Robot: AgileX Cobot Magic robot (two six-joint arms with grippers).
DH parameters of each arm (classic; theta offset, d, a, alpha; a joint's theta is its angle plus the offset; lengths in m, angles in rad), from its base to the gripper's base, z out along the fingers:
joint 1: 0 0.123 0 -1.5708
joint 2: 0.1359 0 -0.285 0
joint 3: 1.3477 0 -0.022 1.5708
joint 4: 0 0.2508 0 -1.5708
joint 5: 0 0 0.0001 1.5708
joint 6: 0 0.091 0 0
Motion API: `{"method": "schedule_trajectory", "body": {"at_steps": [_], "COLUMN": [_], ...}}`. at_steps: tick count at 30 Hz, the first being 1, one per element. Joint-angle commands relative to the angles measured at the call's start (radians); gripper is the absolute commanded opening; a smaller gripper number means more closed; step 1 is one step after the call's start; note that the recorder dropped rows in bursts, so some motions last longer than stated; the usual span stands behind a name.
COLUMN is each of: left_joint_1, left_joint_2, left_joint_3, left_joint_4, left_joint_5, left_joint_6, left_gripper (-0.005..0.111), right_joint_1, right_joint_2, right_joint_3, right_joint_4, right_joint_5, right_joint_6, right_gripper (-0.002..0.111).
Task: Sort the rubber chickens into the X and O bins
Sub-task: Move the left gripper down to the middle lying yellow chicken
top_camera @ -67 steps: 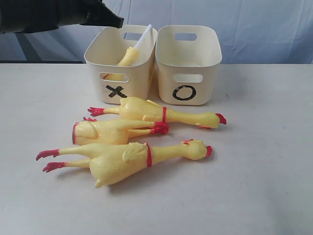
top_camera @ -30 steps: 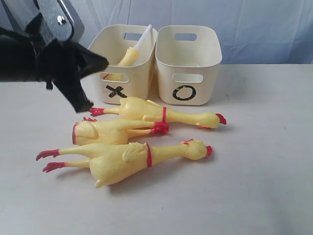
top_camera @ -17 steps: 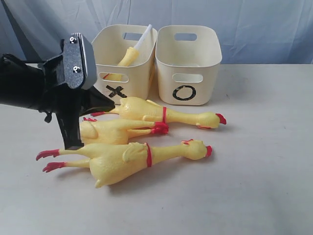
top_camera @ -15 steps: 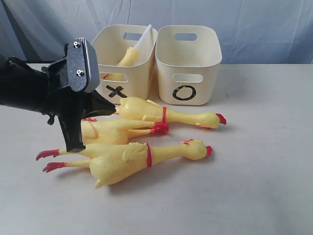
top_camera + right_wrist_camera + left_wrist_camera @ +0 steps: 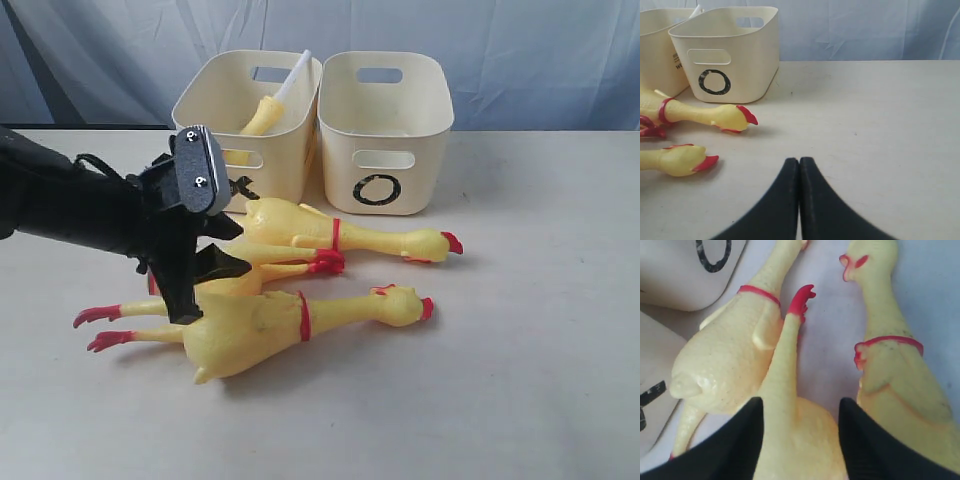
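Note:
Three rubber chickens lie side by side on the table before the bins: the far one [image 5: 340, 232], the middle one [image 5: 275, 270] and the near one [image 5: 270, 325]. My left gripper [image 5: 210, 285] is open and low over the middle chicken [image 5: 800, 440], its fingers [image 5: 740, 440] on either side of the body near the legs. Another chicken [image 5: 262, 115] stands inside the X bin [image 5: 285, 140], whose mark the arm hides. Right of it, the O bin [image 5: 385, 130] looks empty. My right gripper [image 5: 799, 161] is shut, empty, above bare table.
The two bins stand touching at the back of the table, against a blue cloth backdrop [image 5: 520, 50]. In the right wrist view the O bin [image 5: 725, 50] and two chicken heads [image 5: 735, 116] [image 5: 685, 160] lie off to one side.
My left arm came in from the upper left, dropped toward the table and moved toward its near side. Its open jaws now straddle the middle chicken. Chickens and bins have not moved.

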Motion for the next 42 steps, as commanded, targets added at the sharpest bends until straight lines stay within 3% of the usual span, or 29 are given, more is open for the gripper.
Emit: {"method": "schedule_trajectory", "body": {"at_steps": [1,29,33,42], "left_joint_1": [0.0,0.0,0.0,0.0], "left_joint_2": [0.042,0.21,0.21,0.21], "left_joint_3": [-0.022,-0.1,-0.1,-0.1], "left_joint_4": [-0.074,-0.155,-0.155,-0.155], "left_joint_5": [-0.016,-0.023,-0.023,-0.023], "left_joint_6": [0.03,0.03,0.03,0.03], "left_gripper": [0.055,0.056,0.043,0.001], "right_joint_1": [0.002,0.002,0.002,0.002], "right_joint_2": [-0.004,-0.004,-0.004,-0.004], "right_joint_3": [0.002,0.002,0.002,0.002], "right_joint_4": [-0.004,-0.004,-0.004,-0.004], "right_joint_5": [-0.007,-0.006,-0.007,-0.007], "right_joint_6": [0.0,0.0,0.0,0.0], "right_gripper": [-0.001,-0.001,-0.001,-0.001]}}
